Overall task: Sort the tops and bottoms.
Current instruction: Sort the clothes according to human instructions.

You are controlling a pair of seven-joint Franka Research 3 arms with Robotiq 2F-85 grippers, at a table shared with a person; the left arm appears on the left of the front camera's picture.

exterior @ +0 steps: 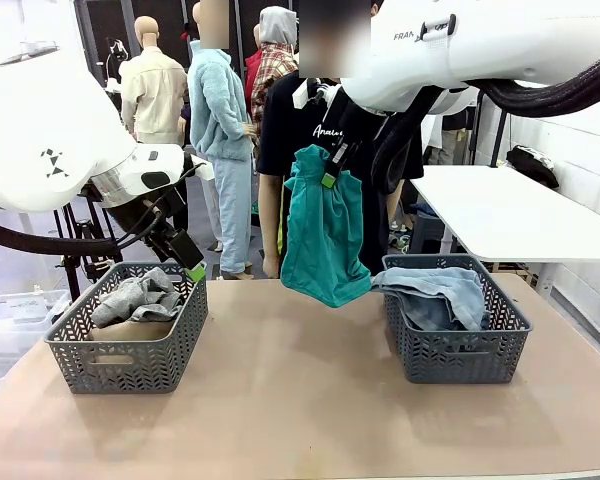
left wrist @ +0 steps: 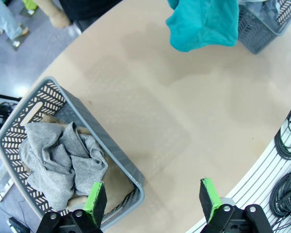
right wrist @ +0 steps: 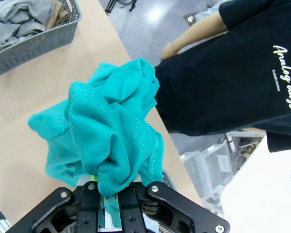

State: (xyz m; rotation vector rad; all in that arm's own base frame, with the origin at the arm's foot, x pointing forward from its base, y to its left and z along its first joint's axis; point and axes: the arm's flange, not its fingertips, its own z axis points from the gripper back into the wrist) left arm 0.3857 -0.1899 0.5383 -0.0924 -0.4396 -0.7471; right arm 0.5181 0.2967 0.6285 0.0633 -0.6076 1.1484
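Right claw [exterior: 332,172] clamped on teal tee [exterior: 323,235], hanging mid-surface at 12 o'clock. Left claw [left wrist: 153,201] wide open, empty, over left basket [exterior: 130,345]. Risk: dangling hem snags right basket [exterior: 460,345] holding jeans [exterior: 435,292].

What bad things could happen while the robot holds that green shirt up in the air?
1. The teal tee hangs bunched from the right gripper, whose jaws pinch just a small fold, so it might slip onto the table.
2. It dangles between the two baskets, so its low hem could snag the rim of the basket of tops on the way over.
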